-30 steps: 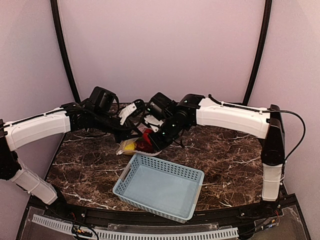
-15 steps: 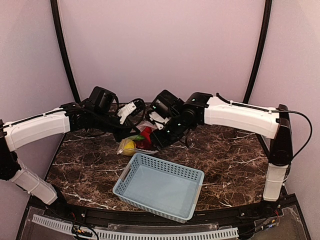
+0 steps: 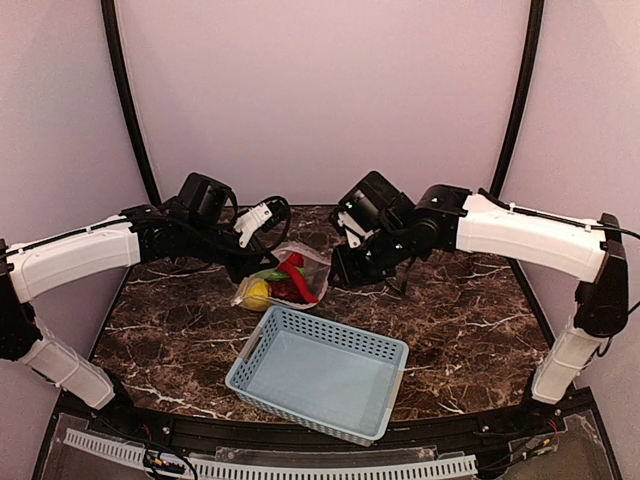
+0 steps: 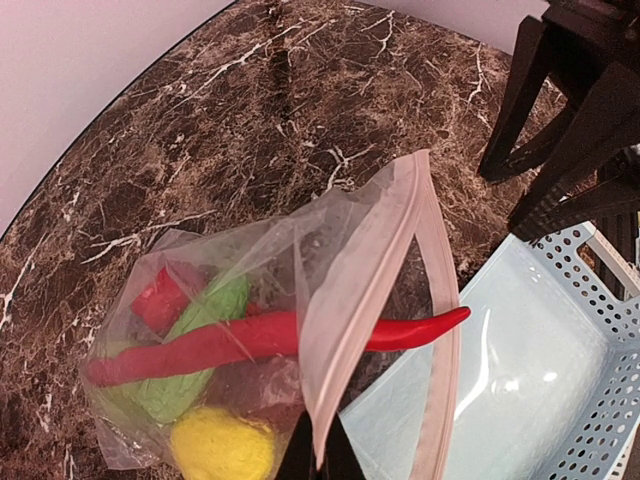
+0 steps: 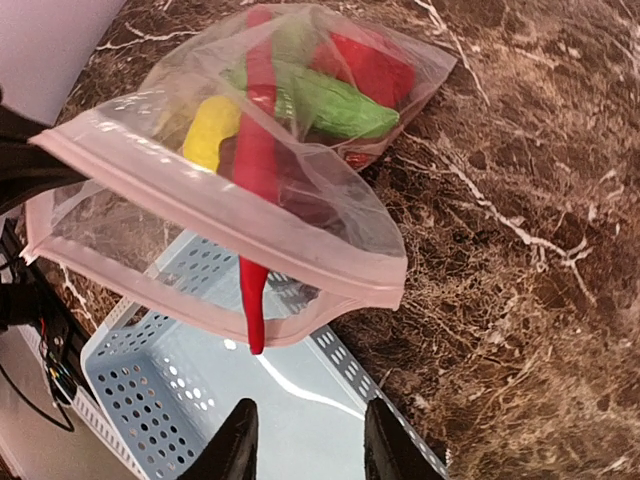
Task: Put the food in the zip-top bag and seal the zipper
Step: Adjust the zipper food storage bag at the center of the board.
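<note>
Bag (image 5: 300,130), food (image 5: 340,105) inside, rests on the surface (image 5: 520,200) ahead of my right tool (image 5: 305,440), whose fingers stand apart, empty. My left tool (image 4: 318,452) is clamped on the unsealed zipper (image 4: 360,290); the chilli (image 5: 255,200) protrudes over the basket (image 5: 330,400).

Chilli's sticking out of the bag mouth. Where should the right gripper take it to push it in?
Take the chilli by its bare tapered tip, the only part outside the bag, over the basket. Bring the right gripper in from the mouth side, along its length; the rest lies under plastic.
</note>
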Motion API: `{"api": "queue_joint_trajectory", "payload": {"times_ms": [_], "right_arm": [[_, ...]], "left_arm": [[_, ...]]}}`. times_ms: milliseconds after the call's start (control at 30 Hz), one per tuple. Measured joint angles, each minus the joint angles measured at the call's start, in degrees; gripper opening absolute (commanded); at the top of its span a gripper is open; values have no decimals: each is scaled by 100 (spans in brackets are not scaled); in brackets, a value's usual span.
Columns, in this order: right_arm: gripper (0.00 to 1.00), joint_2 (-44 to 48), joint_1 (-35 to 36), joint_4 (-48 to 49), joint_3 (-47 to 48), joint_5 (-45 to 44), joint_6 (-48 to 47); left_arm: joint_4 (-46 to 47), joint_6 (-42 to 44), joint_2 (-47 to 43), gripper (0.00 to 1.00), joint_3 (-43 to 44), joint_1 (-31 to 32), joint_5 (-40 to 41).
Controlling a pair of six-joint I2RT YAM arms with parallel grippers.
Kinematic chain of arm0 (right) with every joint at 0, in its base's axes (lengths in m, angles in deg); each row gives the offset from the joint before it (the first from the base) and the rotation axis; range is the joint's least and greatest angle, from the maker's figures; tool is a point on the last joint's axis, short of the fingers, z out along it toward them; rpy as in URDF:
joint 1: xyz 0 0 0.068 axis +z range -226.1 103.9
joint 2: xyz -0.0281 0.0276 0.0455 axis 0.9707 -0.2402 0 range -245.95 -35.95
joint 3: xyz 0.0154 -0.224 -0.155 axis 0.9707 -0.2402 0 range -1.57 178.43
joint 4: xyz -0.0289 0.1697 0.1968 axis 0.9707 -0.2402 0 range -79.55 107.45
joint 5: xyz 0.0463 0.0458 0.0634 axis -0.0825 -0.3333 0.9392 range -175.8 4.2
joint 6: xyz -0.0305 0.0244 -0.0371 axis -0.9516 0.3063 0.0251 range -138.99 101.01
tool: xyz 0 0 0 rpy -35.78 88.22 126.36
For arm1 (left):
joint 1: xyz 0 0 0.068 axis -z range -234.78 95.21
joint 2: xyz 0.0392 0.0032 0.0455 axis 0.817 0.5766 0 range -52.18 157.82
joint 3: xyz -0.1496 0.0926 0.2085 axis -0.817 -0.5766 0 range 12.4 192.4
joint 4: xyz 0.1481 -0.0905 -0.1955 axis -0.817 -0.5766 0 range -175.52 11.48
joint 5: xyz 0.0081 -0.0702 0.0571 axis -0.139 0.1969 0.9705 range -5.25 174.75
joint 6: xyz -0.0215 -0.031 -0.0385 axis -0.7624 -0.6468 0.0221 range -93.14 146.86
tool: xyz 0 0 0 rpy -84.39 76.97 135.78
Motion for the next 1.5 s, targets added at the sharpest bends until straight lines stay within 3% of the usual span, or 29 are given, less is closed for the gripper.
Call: {"api": "queue_joint_trajectory", "payload": {"times_ms": [567,867,933,1267,1500], "right_arm": [[7,-372,-42,999,-470,245,817],[5,-393,-44,1235,-640,282,970],[0,-396,-46,1281,-640,280,999],[0,-367,-59,1375,-619,240,1158],[0,37,-94,1526,-87,127,1043]], "left_arm": [[0,2,-11,1,0,0,74],[0,2,-11,1,0,0,81],[0,2,-11,1,0,0,81],[-11,4,-11,1,17,-13,127],[-442,96,157,1,1283,-59,236]]}}
